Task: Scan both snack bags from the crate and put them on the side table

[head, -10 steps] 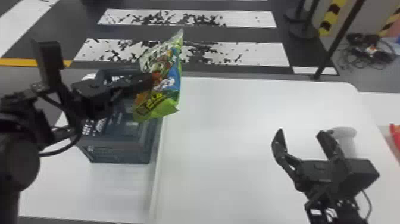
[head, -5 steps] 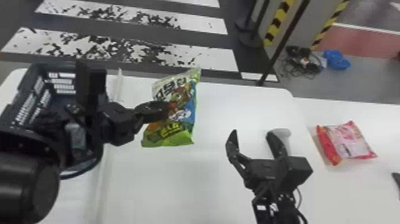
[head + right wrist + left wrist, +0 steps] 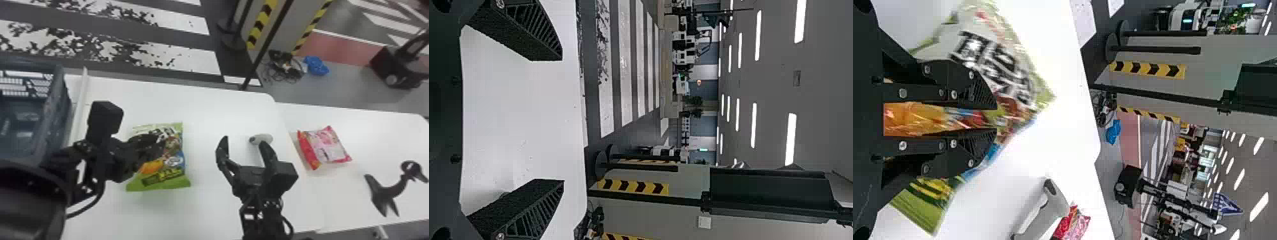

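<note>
Green snack bag, looks: glossy, crinkled film; bright green at one end, pale with bold dark lettering toward the other; cartoon figures, an orange patch and a blue patch between.
Green snack bag, location: the green snack bag point(image 3: 175, 160) is in the left gripper point(image 3: 161, 144), over the white table point(image 3: 207, 210); whether it touches the tabletop cannot be told.
Pink-and-red snack bag, looks: pillow-shaped, pale pink printed face, red along one side, wrinkled at the edges.
Pink-and-red snack bag, location: the pink-and-red snack bag point(image 3: 330, 145) lies flat on the side table point(image 3: 338, 198), near the seam with the white table.
Left jaws: clamped on the green snack bag, film bunched between them.
Right jaws: wide apart, nothing between them; the right gripper point(image 3: 244, 142) is above the white table.
Snack bags, count: two; one gripped, one on the side table.
Crate, count: one, the dark blue-grey crate point(image 3: 60, 111), slotted walls, at the robot's left; contents too dim to identify.
Scanner, count: one, the pale grey scanner point(image 3: 265, 138), on the white table near the right gripper.
Stand, count: one, the black stand point(image 3: 391, 191), at the side table.
Tables, count: two, side by side, both white-topped.
</note>
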